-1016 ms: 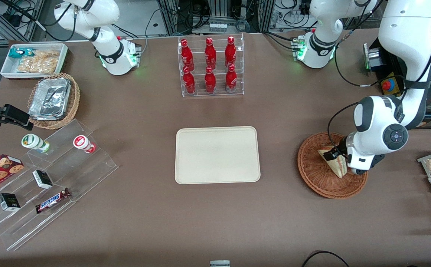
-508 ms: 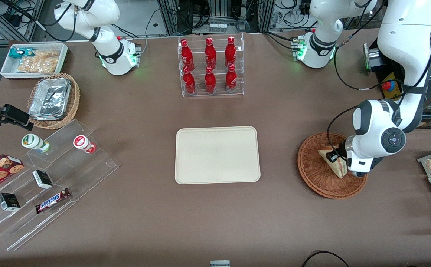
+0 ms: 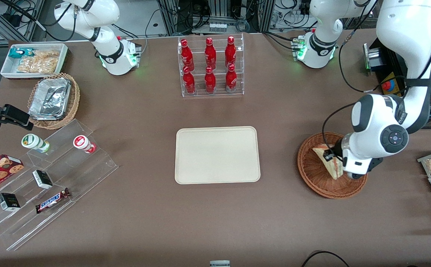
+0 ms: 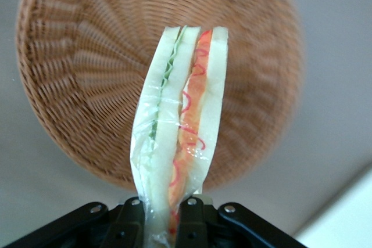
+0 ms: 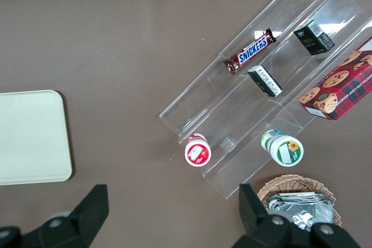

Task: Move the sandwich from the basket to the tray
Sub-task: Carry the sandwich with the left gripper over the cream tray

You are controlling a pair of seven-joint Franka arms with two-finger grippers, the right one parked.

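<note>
Left arm's hand point(image 3: 330, 158) sits over the round reddish-brown woven wicker basket point(image 3: 313, 174), toward the working arm's end of the brown worktop point(image 3: 215, 218). Black fingers point(image 4: 132, 220) pinched tight on one end of the triangular clear-wrapped sandwich point(image 3: 328, 165). Wrist view: the sandwich point(image 4: 177, 143) is a wedge of pale white bread slices, green layer in one seam, red-orange layer in the other, crinkly glossy film around it, hanging above the basket point(image 4: 75, 85) with its ribbed radial weave below. Whether the wedge clears the wicker fully or touches it, cannot tell from the front.

Flat cream-beige rectangular tray point(image 3: 217, 155), rounded corners, low rim, matte, lies mid-worktop, well apart from the basket, bare. Clear acrylic rack of red bottles point(image 3: 210, 66) stands farther from the front camera than the tray. Lighter wicker basket holding crumpled foil trays point(image 3: 52, 100) sits toward the parked arm's end.
</note>
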